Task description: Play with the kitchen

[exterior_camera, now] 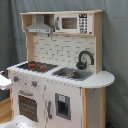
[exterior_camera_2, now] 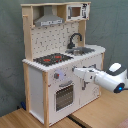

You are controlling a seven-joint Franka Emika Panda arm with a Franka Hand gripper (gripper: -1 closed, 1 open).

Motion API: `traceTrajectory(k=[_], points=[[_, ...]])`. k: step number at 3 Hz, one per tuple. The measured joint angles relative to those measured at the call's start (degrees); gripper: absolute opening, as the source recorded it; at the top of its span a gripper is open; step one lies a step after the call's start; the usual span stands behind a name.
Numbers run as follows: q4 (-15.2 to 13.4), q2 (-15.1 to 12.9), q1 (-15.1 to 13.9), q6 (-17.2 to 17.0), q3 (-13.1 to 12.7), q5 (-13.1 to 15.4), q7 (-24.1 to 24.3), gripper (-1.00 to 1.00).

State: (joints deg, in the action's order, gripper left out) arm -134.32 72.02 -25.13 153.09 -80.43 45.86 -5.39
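The kitchen is a big white and light-wood toy. It stands on a wooden floor in front of a dark grey curtain, and it fills the middle of both exterior views. Its back wall is a white tile-patterned panel under a top shelf that carries a grey hood and a toy microwave. The white robot arm comes in from the second exterior view's right, in front of the lower doors. On the counter, the black hob with red rings is on the first exterior view's left, and the silver sink is beside it, with the black faucet curving over the sink. Under the hob is the oven door with its dark window. The gripper is close to the front panel, just beside the knobs. I cannot tell if its fingers are apart or together.
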Motion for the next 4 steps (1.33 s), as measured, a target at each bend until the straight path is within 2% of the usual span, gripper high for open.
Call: traceTrajectory(k=[2, 3, 4], points=[[-9.4, 0.3, 5.8, 5.0, 2.4, 0.0, 1.2, 1.0], [-13.9, 0.3, 8.1, 6.6, 2.9, 0.0, 3.5, 1.0], [-17.5, 0.4, 9.6, 7.2, 2.9, 0.0, 8.2, 1.0]])
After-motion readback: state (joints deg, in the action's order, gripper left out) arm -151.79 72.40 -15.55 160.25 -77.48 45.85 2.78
